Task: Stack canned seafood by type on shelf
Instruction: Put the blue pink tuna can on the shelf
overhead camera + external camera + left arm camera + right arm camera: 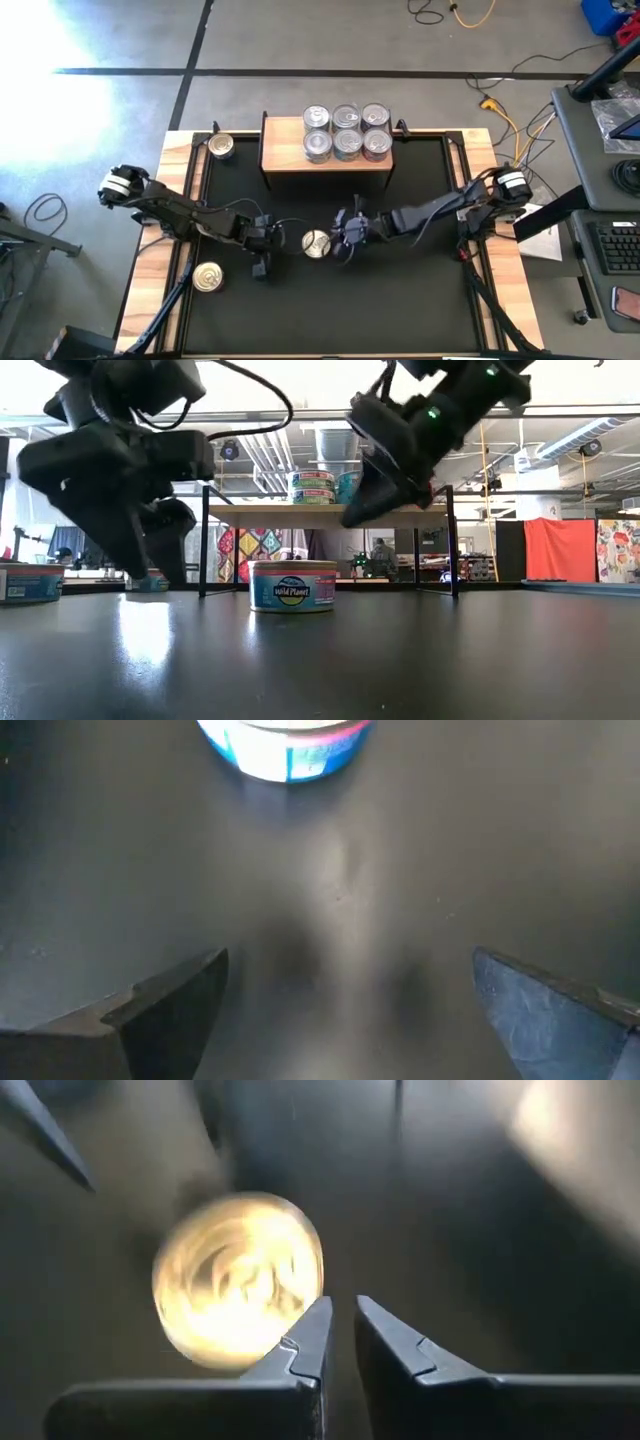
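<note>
A blue-labelled can (316, 243) with a gold lid (240, 1280) stands on its base on the black tabletop, mid-table, also seen in the low view (293, 585). My left gripper (262, 258) hangs open just to the can's left, low over the table (350, 990). My right gripper (345, 240) is shut with nothing in it, just right of the can and above its lid (362, 512). On the light-wood shelf (280, 160) at the far side stand several cans (346, 132), stacked two high (312, 487).
Two more cans stand on the table: one at the far left beside the shelf (221, 147), one at the near left (208, 277). The table has raised wooden edges (150, 250). Bare tabletop lies in front of the grippers (340, 310).
</note>
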`<action>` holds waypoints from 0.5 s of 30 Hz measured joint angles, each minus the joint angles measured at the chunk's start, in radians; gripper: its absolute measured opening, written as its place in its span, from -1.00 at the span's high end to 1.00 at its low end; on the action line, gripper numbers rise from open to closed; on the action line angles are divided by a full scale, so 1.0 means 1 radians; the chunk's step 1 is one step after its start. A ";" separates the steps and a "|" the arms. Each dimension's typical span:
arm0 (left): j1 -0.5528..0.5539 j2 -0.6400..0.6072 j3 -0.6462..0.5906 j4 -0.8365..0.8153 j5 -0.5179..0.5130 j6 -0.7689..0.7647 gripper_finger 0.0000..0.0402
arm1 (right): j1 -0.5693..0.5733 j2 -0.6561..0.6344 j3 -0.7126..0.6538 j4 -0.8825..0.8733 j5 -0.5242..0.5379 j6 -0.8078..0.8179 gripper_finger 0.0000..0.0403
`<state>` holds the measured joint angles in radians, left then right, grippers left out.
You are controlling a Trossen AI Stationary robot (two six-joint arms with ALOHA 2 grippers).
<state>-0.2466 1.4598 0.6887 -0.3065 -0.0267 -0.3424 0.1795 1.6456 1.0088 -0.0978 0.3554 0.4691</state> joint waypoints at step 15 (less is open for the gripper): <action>0.045 0.166 0.024 0.336 -0.017 0.206 -0.99 | -0.007 0.199 0.130 -0.111 -0.155 -0.089 0.81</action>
<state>-0.2021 1.6263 0.7123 0.0293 -0.0434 -0.1365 0.1728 1.8443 1.1385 -0.2085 0.2005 0.3806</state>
